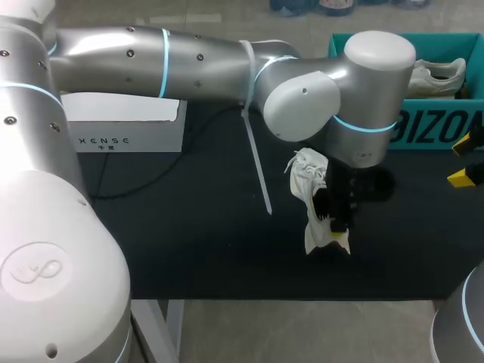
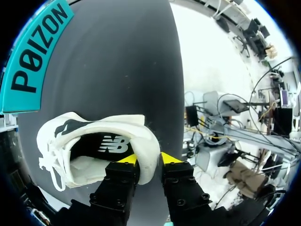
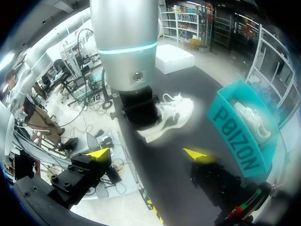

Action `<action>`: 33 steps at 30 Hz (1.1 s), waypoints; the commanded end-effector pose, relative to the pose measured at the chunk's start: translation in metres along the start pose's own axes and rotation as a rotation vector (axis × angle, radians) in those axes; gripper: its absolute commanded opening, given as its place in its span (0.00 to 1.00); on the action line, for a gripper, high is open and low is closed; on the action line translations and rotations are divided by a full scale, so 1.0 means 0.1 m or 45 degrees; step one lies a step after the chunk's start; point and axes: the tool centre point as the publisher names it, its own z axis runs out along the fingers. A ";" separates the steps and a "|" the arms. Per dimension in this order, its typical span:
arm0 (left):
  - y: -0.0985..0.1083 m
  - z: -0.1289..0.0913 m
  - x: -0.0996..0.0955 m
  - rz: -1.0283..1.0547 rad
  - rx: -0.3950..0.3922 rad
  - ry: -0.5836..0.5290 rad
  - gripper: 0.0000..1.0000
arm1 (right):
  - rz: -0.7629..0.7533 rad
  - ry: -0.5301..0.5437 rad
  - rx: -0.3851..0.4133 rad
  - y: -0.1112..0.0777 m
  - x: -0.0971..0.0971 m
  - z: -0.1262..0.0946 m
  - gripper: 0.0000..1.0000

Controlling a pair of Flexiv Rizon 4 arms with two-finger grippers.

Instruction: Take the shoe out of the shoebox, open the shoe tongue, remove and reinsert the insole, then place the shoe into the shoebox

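Note:
A white shoe (image 1: 310, 193) with a dark lining is over the black mat, in front of the teal shoebox (image 1: 442, 125). My left gripper (image 1: 339, 223) is shut on its heel. In the left wrist view the heel wall (image 2: 148, 153) sits pinched between the two yellow tips of the left gripper (image 2: 149, 160), and the shoe's opening (image 2: 94, 150) faces the camera. A second white shoe (image 1: 439, 76) lies inside the box. My right gripper (image 1: 465, 159) stands open at the right edge, apart from the shoe (image 3: 174, 113). In its own view the right gripper (image 3: 146, 154) holds nothing.
A white box (image 1: 125, 121) stands at the back left of the mat. A thin white strap (image 1: 257, 162) hangs from my left arm across the middle. The shoebox (image 3: 237, 127) lies ahead of my right gripper and to its side.

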 end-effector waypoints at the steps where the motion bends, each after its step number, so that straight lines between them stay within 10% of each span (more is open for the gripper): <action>1: 0.04 0.02 0.01 0.003 0.003 0.009 0.00 | 0.001 -0.002 0.002 0.00 0.00 0.01 1.00; 17: 0.15 -0.20 0.11 0.126 0.010 0.012 0.00 | 0.001 -0.002 0.002 0.00 0.00 0.01 1.00; 33: 0.84 -0.65 0.06 0.294 -0.057 -0.171 0.00 | 0.001 -0.002 0.002 0.00 0.00 0.01 1.00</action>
